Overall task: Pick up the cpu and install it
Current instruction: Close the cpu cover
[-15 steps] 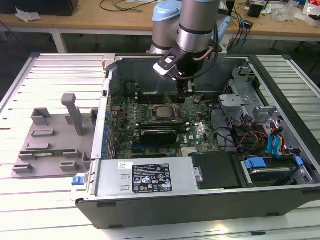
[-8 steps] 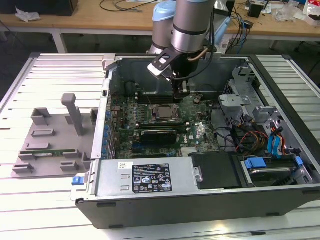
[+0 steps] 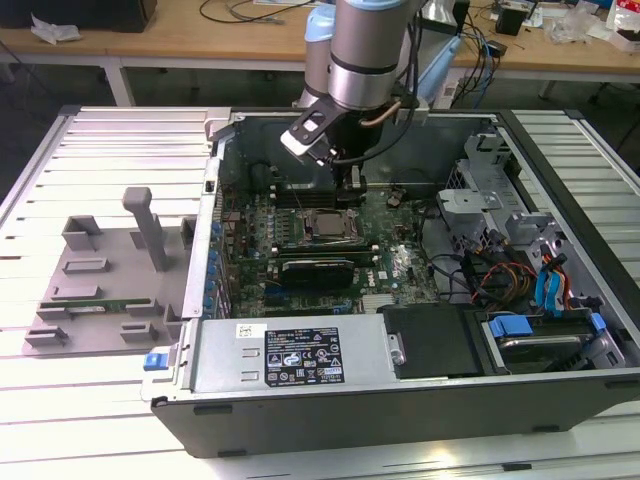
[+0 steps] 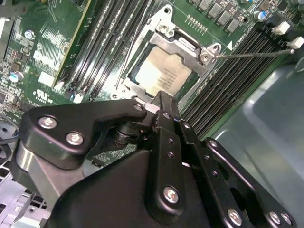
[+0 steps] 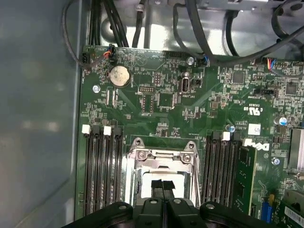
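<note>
Arm (image 3: 365,50) comes down near-vertical into the open computer case (image 3: 400,400), wrist pointed at the motherboard (image 5: 156,95). Gripper (image 3: 352,185) hangs directly over the socket frame (image 3: 325,228), slightly toward the frame's far side in the exterior view. In both wrist views the gripper (image 4: 161,97) (image 5: 162,187) has its two black fingers pressed together, no more than a hairline seam between them, nothing pinched. The cpu (image 4: 164,76) lies flat inside the socket frame (image 4: 166,29), silver-grey top up, square to the frame's opening; in the first wrist view its pale top (image 5: 145,183) shows on either side of the closed tips. Cannot tell whether the tips touch the cpu's top or sit just above it. Frame's metal bracket (image 5: 161,154) borders the chip; a thin wire lever (image 4: 251,53) runs out from one corner of the frame. Memory slots (image 5: 102,166) flank the socket frame on two opposite sides. Coin cell (image 5: 118,75) sits on the board well away from the frame. Outside the case, far from the socket frame, a grey fixture (image 3: 100,270) stands on the slatted table (image 3: 60,180).
</note>
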`<action>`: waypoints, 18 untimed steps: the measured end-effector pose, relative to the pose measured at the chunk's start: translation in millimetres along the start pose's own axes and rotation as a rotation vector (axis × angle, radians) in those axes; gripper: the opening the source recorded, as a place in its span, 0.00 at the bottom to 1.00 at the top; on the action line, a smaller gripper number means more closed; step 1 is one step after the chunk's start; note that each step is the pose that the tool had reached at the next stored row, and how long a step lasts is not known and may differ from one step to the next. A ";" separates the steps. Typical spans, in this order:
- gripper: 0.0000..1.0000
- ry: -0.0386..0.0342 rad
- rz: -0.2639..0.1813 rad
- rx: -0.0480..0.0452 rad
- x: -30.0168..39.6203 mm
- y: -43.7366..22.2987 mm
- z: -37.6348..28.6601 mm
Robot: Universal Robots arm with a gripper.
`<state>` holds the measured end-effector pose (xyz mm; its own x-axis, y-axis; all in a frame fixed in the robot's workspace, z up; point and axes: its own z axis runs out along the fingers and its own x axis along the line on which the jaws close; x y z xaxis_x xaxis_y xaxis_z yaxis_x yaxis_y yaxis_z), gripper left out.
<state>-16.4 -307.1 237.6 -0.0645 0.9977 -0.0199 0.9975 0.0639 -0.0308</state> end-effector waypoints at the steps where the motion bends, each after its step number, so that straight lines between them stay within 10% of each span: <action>1: 0.11 0.0000 0.000 0.0000 0.0 -0.8 0.3; 9: 0.11 0.0000 0.000 0.0000 0.8 -10.5 7.5; 18: 0.11 0.0001 0.000 0.0000 2.8 -27.6 30.0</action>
<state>-45.0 -306.7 208.4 -0.0645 0.9977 -0.0198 0.9975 0.0638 -0.0307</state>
